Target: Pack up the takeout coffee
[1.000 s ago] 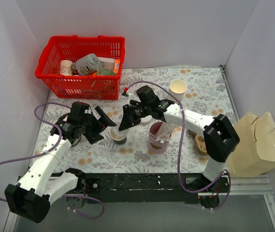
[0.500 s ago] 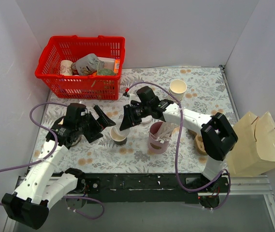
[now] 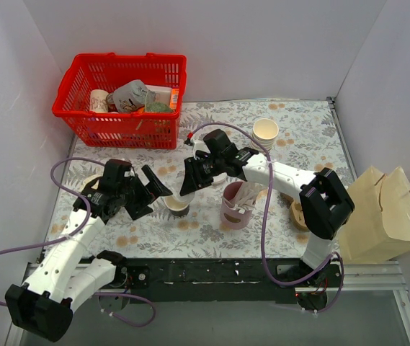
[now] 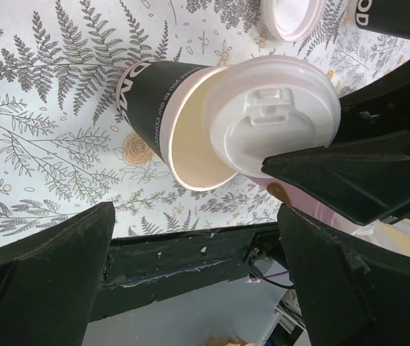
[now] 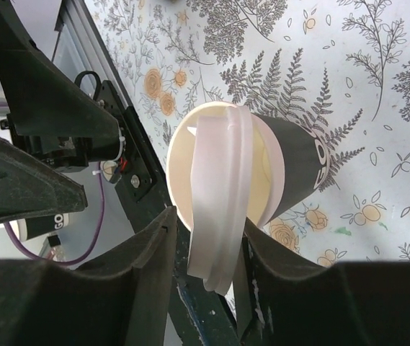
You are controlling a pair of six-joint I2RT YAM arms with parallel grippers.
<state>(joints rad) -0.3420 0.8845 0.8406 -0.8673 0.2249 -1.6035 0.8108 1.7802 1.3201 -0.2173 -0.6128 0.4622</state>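
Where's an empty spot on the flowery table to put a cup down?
Bare table lies right of the cream cups, and along the near edge in front of the dark cup. The middle is crowded: left gripper, right gripper with the lid, dark cup and pink cup bunch together.

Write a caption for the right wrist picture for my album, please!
The right claw is letting go of a white lid tilted over the open dark cup on the flowery table.

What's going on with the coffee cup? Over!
Right gripper letting go of white lid, tilted over dark cup, not seated. Left gripper open beside it. Nothing in the way.
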